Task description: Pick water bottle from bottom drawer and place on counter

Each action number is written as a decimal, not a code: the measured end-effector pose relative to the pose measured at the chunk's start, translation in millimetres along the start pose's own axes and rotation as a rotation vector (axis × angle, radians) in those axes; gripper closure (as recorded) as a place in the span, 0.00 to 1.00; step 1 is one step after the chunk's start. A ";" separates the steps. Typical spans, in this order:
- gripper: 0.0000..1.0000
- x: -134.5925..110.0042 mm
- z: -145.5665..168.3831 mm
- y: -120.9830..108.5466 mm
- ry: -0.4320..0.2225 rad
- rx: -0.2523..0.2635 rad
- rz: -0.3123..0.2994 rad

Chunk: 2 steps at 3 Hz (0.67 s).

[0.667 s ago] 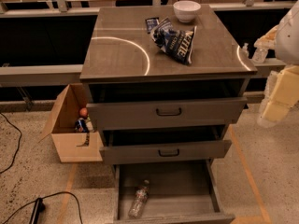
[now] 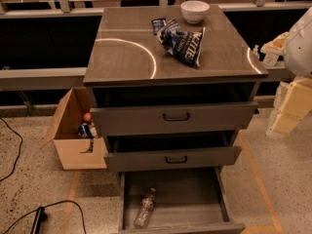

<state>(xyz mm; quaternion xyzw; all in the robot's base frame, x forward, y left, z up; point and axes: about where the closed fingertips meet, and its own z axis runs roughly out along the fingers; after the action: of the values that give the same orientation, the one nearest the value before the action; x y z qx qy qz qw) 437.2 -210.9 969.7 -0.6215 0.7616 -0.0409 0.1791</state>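
Observation:
The water bottle [image 2: 145, 208], clear and crinkled with a dark cap, lies on the grey floor of the open bottom drawer [image 2: 195, 194], left of its middle. The counter [image 2: 126, 48] is the grey brushed-metal cabinet top with a curved light mark. My gripper [image 2: 285, 116] hangs at the right edge of the view, beside the cabinet at the height of the counter top and the top drawer. It is far from the bottle and nothing shows in it.
A blue chip bag [image 2: 183, 42] and a white bowl [image 2: 195, 11] sit on the back right of the counter. The two upper drawers [image 2: 175, 117] stand slightly pulled out. An open cardboard box [image 2: 73, 135] stands on the floor at left. A cable [image 2: 39, 216] lies at front left.

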 end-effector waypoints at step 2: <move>0.00 -3.0 84.0 27.2 -0.119 0.035 -0.176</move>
<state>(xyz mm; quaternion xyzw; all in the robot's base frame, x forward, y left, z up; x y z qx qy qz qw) 439.6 -188.4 884.3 -0.6842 0.6911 -0.0327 0.2306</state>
